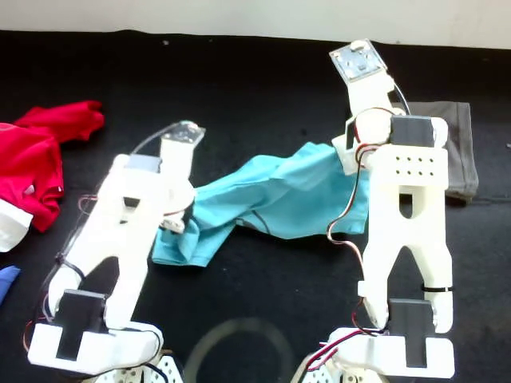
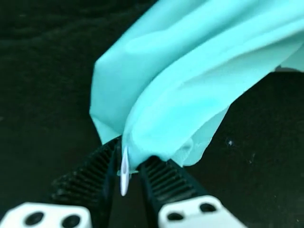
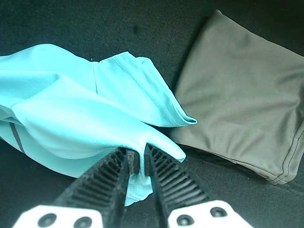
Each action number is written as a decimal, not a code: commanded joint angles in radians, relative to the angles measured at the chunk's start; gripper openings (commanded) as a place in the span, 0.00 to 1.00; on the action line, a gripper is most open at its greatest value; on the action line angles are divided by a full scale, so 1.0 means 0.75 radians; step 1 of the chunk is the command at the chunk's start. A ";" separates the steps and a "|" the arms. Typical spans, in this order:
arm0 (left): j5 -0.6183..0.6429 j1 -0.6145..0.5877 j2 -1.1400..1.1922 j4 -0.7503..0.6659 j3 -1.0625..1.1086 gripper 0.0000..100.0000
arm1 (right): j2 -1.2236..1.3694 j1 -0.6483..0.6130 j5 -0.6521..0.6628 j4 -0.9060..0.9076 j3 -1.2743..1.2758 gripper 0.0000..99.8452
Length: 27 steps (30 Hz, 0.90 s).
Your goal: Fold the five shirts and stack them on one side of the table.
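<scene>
Both clamped on teal shirt (image 1: 271, 195): left tool (image 2: 132, 159), right tool (image 3: 136, 159) | folded grey shirt (image 3: 237, 99) just beside | red shirt (image 1: 32, 163) well apart

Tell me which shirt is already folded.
The grey shirt, lying flat as a neat rectangle at the far right. The turquoise shirt is bunched between the left gripper and the right gripper; the red shirt lies crumpled at the left.
</scene>
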 commanded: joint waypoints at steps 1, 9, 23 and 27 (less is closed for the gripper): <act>-0.002 -0.075 -0.024 0.133 -0.177 0.01 | -0.007 0.001 0.016 -0.019 -0.009 0.01; -0.266 -0.126 -0.024 0.403 -0.586 0.01 | -0.001 0.015 0.006 -0.177 -0.013 0.01; -0.166 -0.099 0.171 0.194 -0.320 0.11 | 0.001 0.034 0.008 -0.179 -0.009 0.01; 0.072 -0.120 0.189 0.186 -0.316 0.11 | -0.003 0.034 0.010 -0.179 -0.009 0.01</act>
